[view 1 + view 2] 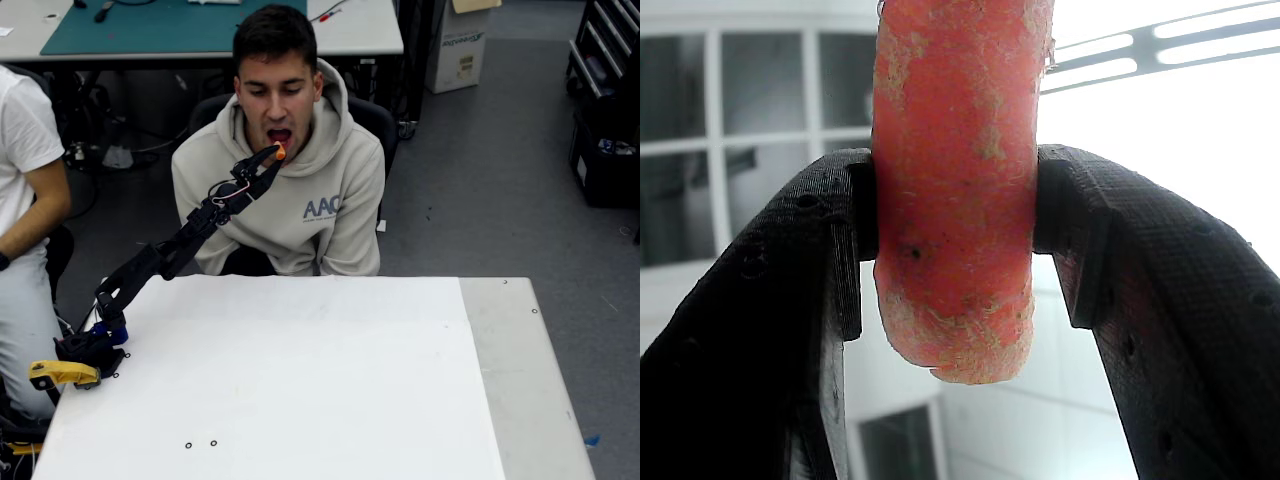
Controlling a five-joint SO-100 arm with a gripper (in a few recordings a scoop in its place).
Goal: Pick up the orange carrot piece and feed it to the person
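The tool is reaching right up off the table and presenting the orange carrot piece at the person — it is hovering just at his open mouth, touching or a hair short, hard to call from the overhead view. He is sitting behind the table's far edge with his mouth open, making the handover easier on the arm, which is stretching nearly to full length from its base at the left edge.

In the wrist view the tool is clenching the orange carrot piece firmly between both black fingers, squeezing it across its middle (the lower end is poking out free below the pads, the upper end running out of frame). That mid-body grip is leaving an end exposed — plausibly so he can bite it without meeting the plastic.

By my reading this is the last stretch: the pickup is done, and only the bite and release are remaining.
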